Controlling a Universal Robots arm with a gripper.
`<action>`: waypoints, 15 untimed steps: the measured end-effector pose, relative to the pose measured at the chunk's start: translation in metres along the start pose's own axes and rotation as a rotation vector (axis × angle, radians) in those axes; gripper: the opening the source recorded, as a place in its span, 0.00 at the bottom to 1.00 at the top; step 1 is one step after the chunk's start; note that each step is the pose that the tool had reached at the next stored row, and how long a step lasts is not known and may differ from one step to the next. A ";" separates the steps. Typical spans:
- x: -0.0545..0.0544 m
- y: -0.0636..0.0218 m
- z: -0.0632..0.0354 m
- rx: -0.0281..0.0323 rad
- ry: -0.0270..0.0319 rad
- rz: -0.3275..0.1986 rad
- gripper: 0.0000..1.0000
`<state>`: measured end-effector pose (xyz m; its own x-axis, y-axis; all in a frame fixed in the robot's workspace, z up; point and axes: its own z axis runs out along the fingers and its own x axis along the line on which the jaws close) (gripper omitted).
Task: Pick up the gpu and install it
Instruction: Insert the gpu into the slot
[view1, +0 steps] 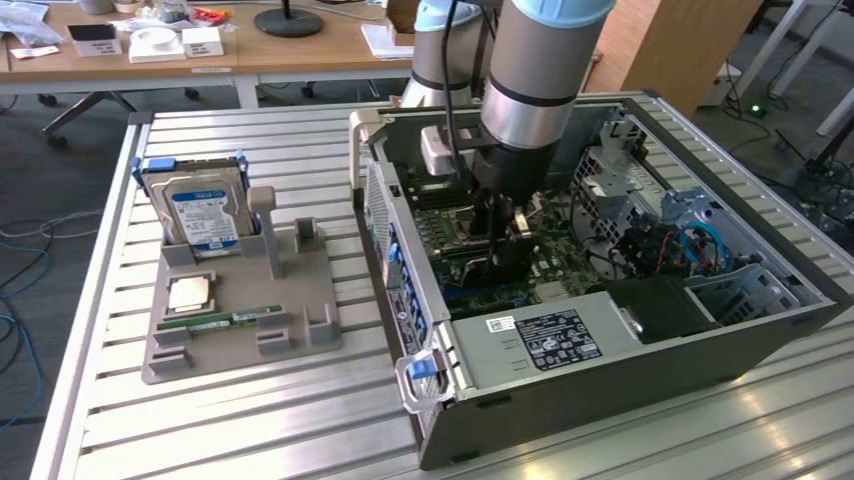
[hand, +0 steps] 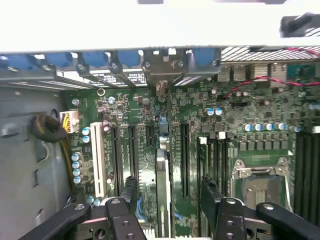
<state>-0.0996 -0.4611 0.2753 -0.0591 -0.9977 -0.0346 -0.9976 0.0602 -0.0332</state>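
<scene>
- The tool (hand: 170, 200) hangs low inside the computer case (view1: 641, 360), jaws spread wide and holding nothing; its fingers (hand: 131, 192) stand clear on either side of a thin card.
- That card, which I take to be the gpu (hand: 161, 185), stands on edge between the jaws, apparently in a slot on the motherboard (hand: 250, 115). Seen edge-on, I cannot tell whether it is fully seated.
- Its long axis runs straight ahead from the tool, pointing at the case's rear wall and the row of blue slot clips (hand: 125, 60).
- Risk: if one end sits high, the card is left tilted and loose; a finger dragging along it could lever it out or scrape neighbouring slots.
- Close beside the case, a grey tray (view1: 227, 350) on the tabletop (view1: 267, 420) holds the hard drive (view1: 203, 215).
</scene>
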 end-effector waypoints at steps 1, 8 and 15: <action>0.000 -0.0001 -0.0040 -0.0001 0.0001 0.000 0.63; -0.001 -0.0010 -0.0300 0.0000 0.0008 0.000 0.63; -0.002 -0.0018 -0.0526 0.0002 0.0025 0.000 0.63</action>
<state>-0.0995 -0.4611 0.3280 -0.0590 -0.9977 -0.0321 -0.9976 0.0601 -0.0334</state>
